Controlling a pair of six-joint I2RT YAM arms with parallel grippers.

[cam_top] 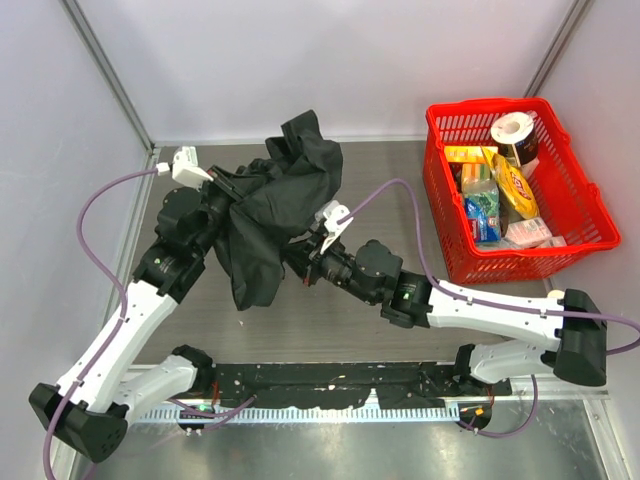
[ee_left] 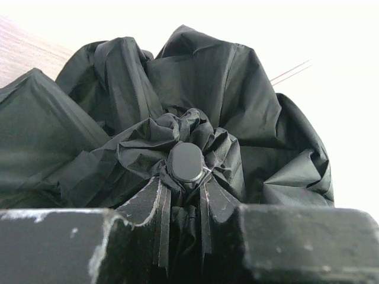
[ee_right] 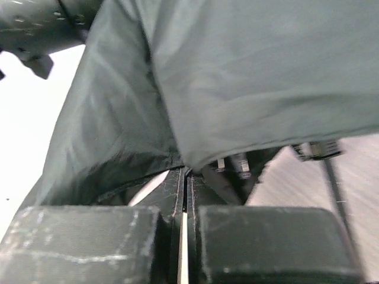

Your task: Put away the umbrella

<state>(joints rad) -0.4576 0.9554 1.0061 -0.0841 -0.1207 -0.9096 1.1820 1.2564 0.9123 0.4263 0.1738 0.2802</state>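
Observation:
The black umbrella (cam_top: 280,200) hangs half-collapsed over the table between my two arms, its canopy bunched and drooping. My left gripper (cam_top: 222,188) is shut on it near the top end. In the left wrist view its fingers (ee_left: 142,207) squeeze the gathered fabric just below the round black cap (ee_left: 186,163). My right gripper (cam_top: 300,250) sits under the canopy's right side. In the right wrist view it (ee_right: 186,177) is shut, with the canopy's hem (ee_right: 172,160) pinched at the fingertips. Metal rib ends (ee_right: 232,163) show under the fabric. The handle is hidden.
A red basket (cam_top: 480,105) holding groceries and a paper roll stands at the back right. The grey table (cam_top: 330,320) shows below the umbrella, and a black strip (cam_top: 330,385) runs along the near edge. Walls close in at the back and sides.

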